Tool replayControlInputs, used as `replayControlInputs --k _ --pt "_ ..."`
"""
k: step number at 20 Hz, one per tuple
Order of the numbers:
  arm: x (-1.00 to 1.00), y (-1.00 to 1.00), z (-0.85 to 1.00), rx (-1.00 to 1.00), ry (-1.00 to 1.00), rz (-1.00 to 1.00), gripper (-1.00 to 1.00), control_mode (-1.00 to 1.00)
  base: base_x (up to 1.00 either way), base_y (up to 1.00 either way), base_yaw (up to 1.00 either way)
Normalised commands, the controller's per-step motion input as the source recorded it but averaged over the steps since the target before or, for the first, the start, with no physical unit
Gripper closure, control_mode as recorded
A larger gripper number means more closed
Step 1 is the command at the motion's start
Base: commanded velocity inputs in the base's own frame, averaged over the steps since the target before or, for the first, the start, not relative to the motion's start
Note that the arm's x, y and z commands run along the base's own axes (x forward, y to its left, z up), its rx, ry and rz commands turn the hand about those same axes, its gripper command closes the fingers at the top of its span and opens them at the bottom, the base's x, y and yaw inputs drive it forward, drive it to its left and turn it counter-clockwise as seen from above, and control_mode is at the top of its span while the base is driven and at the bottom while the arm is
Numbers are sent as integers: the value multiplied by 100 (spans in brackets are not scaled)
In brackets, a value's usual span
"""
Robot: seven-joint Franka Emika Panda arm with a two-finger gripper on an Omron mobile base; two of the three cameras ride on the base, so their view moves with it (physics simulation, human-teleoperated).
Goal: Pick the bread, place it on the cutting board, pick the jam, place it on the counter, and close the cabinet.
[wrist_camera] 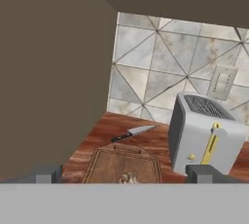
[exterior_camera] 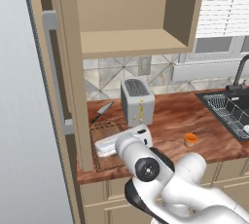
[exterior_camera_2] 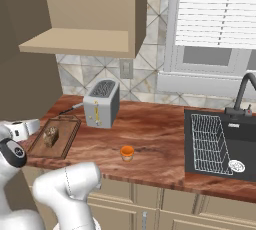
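bread (exterior_camera_2: 50, 135) on cutting board (exterior_camera_2: 67, 136), half-cropped in hand cam

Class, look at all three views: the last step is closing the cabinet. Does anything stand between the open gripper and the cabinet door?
Nothing visible does. The gripper hangs open beside the cabinet door, over the cutting board. The toaster and the jam stand farther along the counter.

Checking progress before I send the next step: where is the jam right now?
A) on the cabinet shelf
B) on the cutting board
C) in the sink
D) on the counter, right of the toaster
D: the jam stands on the bare counter, nearer the front edge and to the right of the toaster, apart from the cutting board.
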Motion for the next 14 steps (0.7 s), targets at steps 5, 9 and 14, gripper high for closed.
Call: replayControlInputs --k 5,9,14 --pt "-31 0 36 2 -10 0 -100 -100 0 0 0" --pt "-28 -1 36 3 -9 0 -100 -100 0 0 0" --pt "-23 -3 31 2 -10 0 -100 -100 0 0 0"
